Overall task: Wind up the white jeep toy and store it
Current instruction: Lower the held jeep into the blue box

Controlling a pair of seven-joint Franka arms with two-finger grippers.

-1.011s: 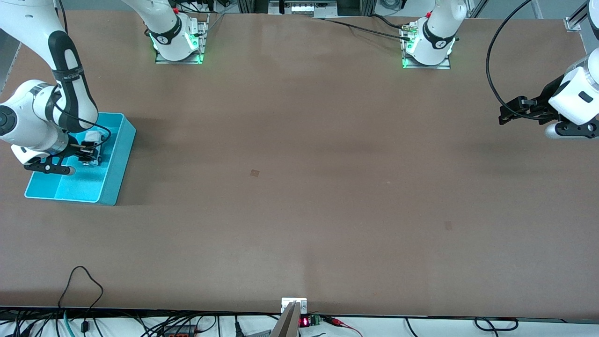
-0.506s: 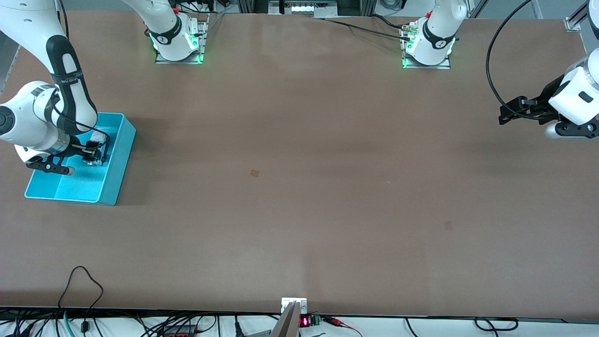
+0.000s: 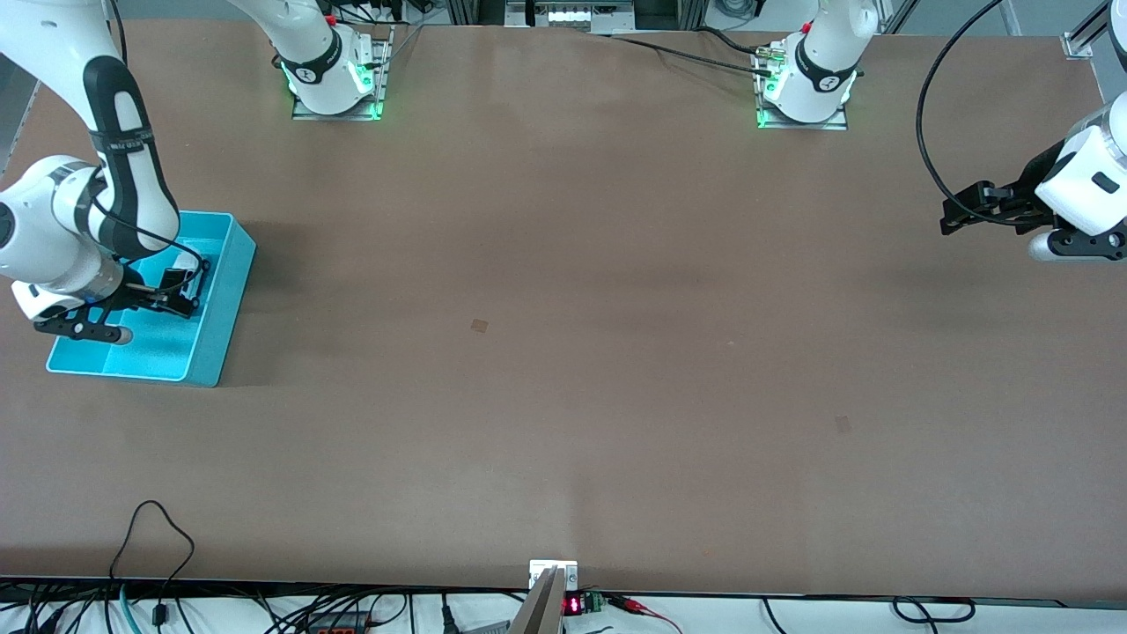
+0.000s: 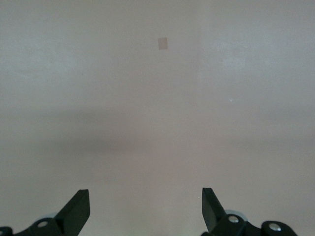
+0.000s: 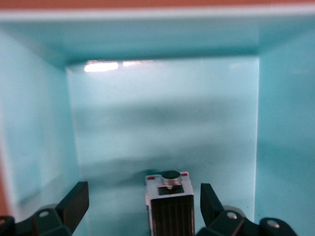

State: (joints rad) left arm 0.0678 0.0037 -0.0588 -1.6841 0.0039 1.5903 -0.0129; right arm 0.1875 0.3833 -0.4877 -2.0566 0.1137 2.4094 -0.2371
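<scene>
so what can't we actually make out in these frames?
- White jeep toy: right wrist view's edge cuts off its lower part; wheels unseen.
- Front view: right claw and arm hide most of the toy in the turquoise bin.
- Left claw: only fingertips show in left wrist view.

Right pincer (image 3: 182, 293) opened, released white jeep toy (image 5: 170, 202) in bin (image 3: 224, 304)

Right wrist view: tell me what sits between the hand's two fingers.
The white jeep toy sits between the right hand's open fingers, with gaps either side, on the floor of the turquoise bin.
</scene>
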